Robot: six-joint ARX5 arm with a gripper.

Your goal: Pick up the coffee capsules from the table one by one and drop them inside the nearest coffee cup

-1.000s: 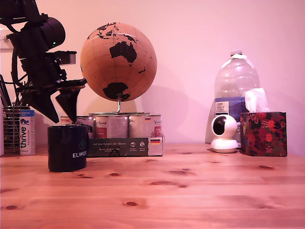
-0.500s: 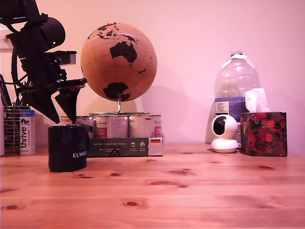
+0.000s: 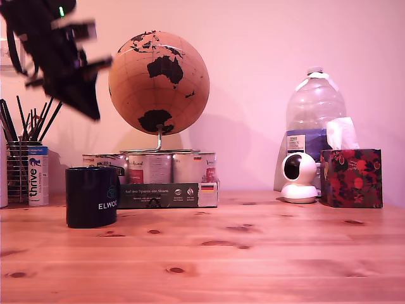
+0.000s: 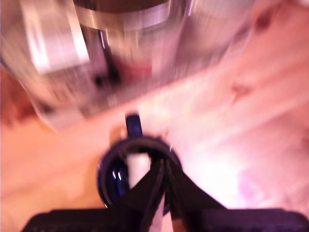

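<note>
Coffee capsule (image 4: 138,169), pale and blurred, appears to lie inside the dark mug (image 3: 92,196) directly below the gripper (image 4: 164,186), whose fingertips look pressed together and empty. High above the mug at the exterior view's left, the arm has no other capsule visible on the wooden table (image 3: 253,253).

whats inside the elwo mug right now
The blurred wrist view shows a pale shape inside the mug, likely a coffee capsule. The gripper covers part of the opening, and the exterior view shows only the mug's outside.
</note>
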